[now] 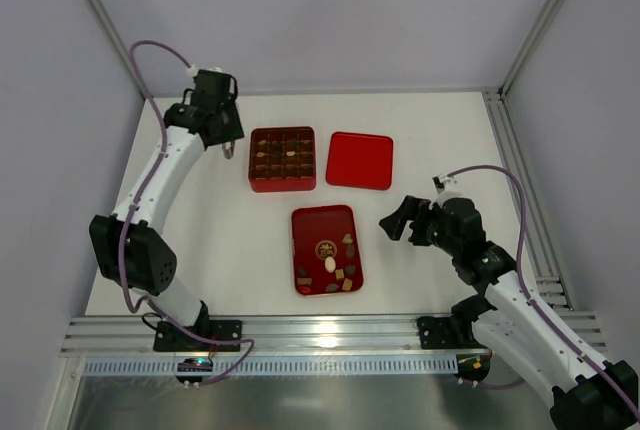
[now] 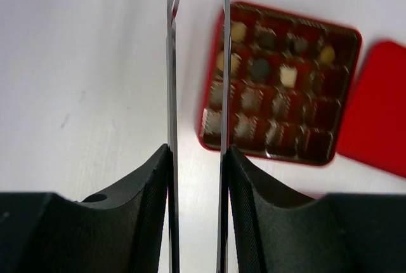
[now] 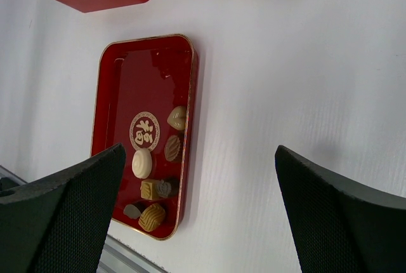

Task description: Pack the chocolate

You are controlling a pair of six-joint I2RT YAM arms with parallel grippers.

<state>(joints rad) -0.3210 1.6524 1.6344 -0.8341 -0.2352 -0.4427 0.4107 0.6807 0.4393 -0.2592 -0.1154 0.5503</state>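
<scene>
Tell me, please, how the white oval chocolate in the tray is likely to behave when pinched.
The white oval chocolate looks smooth and domed, so it may slip out of a pinch. Being small, it is probably light. It lies close to other pieces in the red tray, so a push would likely nudge them.

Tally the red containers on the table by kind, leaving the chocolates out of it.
Square box with grid compartments: 1
Flat square lid: 1
Rectangular gold-rimmed tray: 1
Total: 3
</scene>
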